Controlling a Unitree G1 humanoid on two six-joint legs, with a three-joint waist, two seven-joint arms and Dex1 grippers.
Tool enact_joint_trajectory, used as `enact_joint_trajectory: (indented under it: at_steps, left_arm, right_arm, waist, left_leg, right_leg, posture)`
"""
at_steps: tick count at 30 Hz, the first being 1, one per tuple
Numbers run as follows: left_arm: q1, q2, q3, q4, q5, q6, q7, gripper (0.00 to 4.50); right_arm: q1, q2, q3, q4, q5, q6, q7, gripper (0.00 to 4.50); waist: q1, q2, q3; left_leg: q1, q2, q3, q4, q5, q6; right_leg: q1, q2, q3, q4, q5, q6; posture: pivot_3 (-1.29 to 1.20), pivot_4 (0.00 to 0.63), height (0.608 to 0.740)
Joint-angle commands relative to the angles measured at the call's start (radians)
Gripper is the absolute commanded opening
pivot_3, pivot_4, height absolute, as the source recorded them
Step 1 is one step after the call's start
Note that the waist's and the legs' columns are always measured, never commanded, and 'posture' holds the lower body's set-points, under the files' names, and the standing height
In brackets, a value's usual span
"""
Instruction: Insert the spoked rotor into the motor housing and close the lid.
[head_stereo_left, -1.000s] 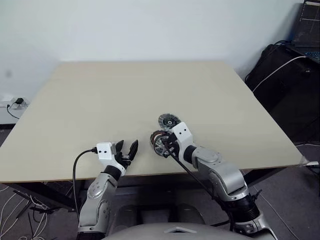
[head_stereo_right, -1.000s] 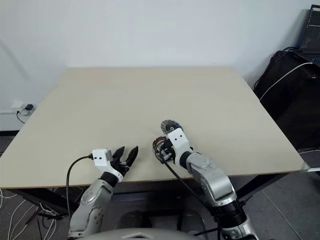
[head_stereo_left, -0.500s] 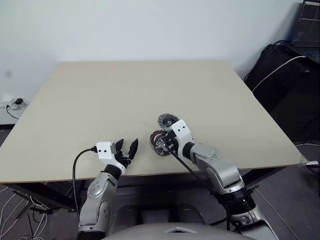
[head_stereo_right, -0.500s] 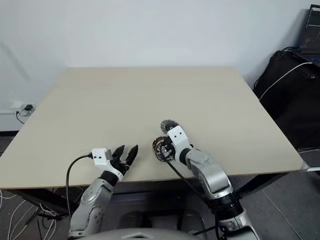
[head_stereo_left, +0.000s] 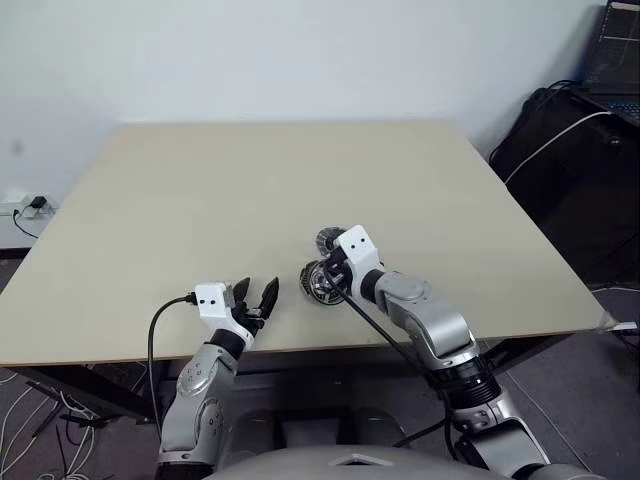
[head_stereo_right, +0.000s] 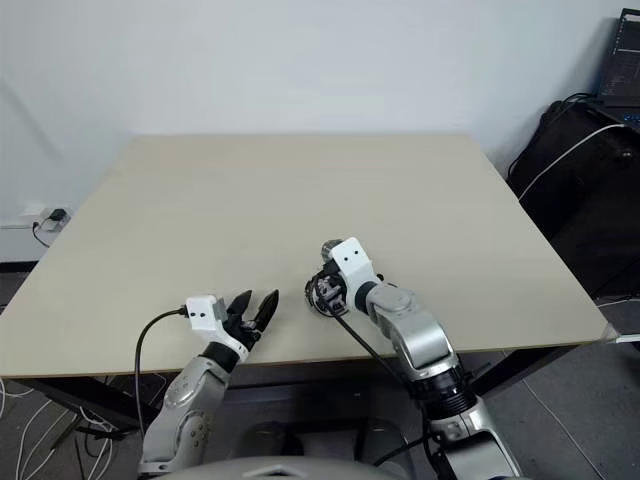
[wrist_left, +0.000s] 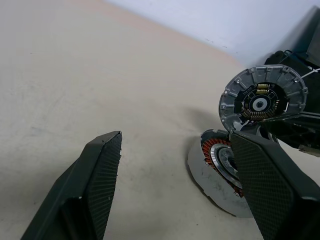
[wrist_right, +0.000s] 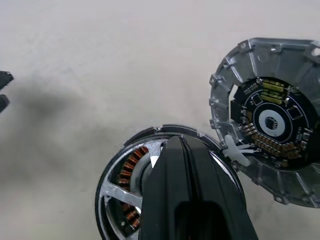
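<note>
The motor housing (wrist_right: 132, 162) lies flat near the table's front edge, copper windings showing around its inside. The silvery spoked rotor (wrist_right: 116, 197) rests in it, windings visible between the spokes. My right gripper (wrist_right: 172, 145) is shut, with its joined fingertips pointing down over the middle of the housing (head_stereo_left: 318, 284); nothing shows between them. The grey lid (wrist_right: 270, 122) sits just beyond the housing and touches its rim, segmented rim and dark centre facing up and tilted. My left gripper (head_stereo_left: 256, 292) stands open and empty to the left, aimed at the housing (wrist_left: 220, 165) and lid (wrist_left: 262, 100).
The beige table (head_stereo_left: 200, 190) spreads wide behind the parts. Its front edge runs just below both grippers. A black cable (head_stereo_left: 370, 330) trails from the right wrist. Black bags (head_stereo_left: 570, 150) stand off the table's right side.
My right arm has pushed forward a little, so its wrist now covers more of the lid. The left gripper has stayed open and still.
</note>
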Motion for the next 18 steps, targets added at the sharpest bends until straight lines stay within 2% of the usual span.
enact_joint_trajectory:
  at_steps: [1, 18]
  left_arm:
    - [-0.007, -0.008, -0.009, -0.044, -0.006, -0.004, 0.000, 3.64]
    - [0.001, -0.009, 0.000, -0.045, -0.006, -0.006, 0.011, 3.64]
  right_arm:
    - [-0.037, 0.006, -0.013, -0.002, -0.012, -0.026, -0.005, 0.00]
    - [-0.079, 0.035, 0.034, 0.075, -0.045, -0.048, 0.030, 0.00]
  waist:
    - [0.000, 0.000, 0.000]
    - [-0.001, 0.000, 0.000]
  left_leg:
    - [0.000, 0.000, 0.000, 0.000, 0.000, 0.000]
    - [0.000, 0.000, 0.000, 0.000, 0.000, 0.000]
  right_leg:
    - [0.000, 0.000, 0.000, 0.000, 0.000, 0.000]
    - [0.000, 0.000, 0.000, 0.001, 0.000, 0.000]
  posture:
    - [0.00, 0.000, 0.740]
    - [0.00, 0.000, 0.740]
